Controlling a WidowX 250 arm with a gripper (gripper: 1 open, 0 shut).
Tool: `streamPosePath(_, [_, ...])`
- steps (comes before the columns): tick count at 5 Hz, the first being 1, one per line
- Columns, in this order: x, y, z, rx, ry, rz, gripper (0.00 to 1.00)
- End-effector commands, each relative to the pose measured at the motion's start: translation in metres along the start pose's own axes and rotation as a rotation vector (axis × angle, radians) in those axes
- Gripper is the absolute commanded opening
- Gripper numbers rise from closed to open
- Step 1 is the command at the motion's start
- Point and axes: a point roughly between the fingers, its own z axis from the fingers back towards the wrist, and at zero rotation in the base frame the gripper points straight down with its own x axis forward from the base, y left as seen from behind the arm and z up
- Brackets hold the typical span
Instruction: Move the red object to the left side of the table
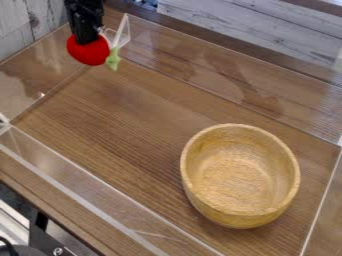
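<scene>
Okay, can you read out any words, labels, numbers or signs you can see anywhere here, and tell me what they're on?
None: no text shows on the red toy fruit, the gripper, the wooden bowl, the table or its clear walls.

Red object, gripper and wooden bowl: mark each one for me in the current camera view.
red object (87, 51): camera view, on its glossy red body below the gripper.
gripper (86, 35): camera view, between its fingertips, shut on the fruit's top.
wooden bowl (201, 142): camera view, on its left rim.
</scene>
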Motion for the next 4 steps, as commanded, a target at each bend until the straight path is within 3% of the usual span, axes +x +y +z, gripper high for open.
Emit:
streamPosePath(1, [0.009, 0.012, 0.012, 0.048, -0.053, 0.009, 0.0])
streamPosePath(4, [0.025, 0.011, -0.01, 0.001, -0.076, 0.009, 0.0])
